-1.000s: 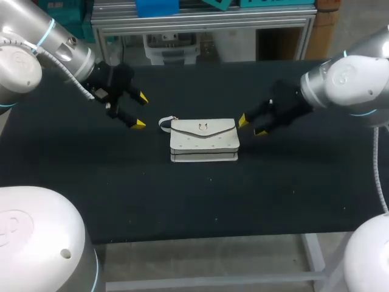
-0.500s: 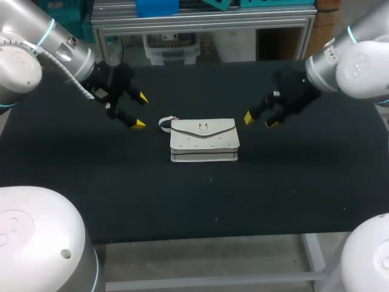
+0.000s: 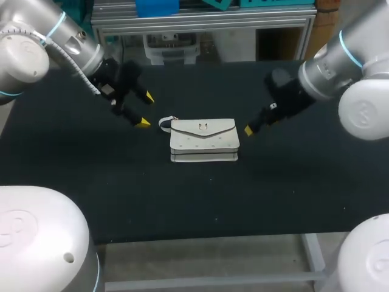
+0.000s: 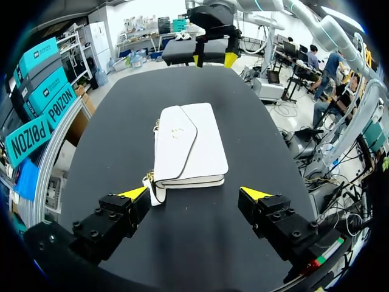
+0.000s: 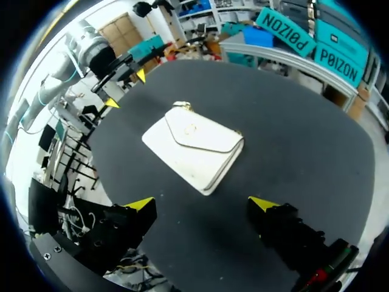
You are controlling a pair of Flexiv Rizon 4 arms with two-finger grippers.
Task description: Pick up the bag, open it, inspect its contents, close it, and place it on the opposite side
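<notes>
Bag flat, long axis crosswise — strap loop leftward

White bag; black table; yellow-tipped claws.

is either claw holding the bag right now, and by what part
Nothing is held: the left claw and the right claw are both open, each clear of the bag.

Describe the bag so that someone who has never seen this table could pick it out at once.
On the black table, midway between the left gripper and the right gripper, a handbag lies flat and closed. It is the only white thing on the dark top, with an envelope flap, a small clasp and a strap loop at the end nearer the left gripper.
</notes>
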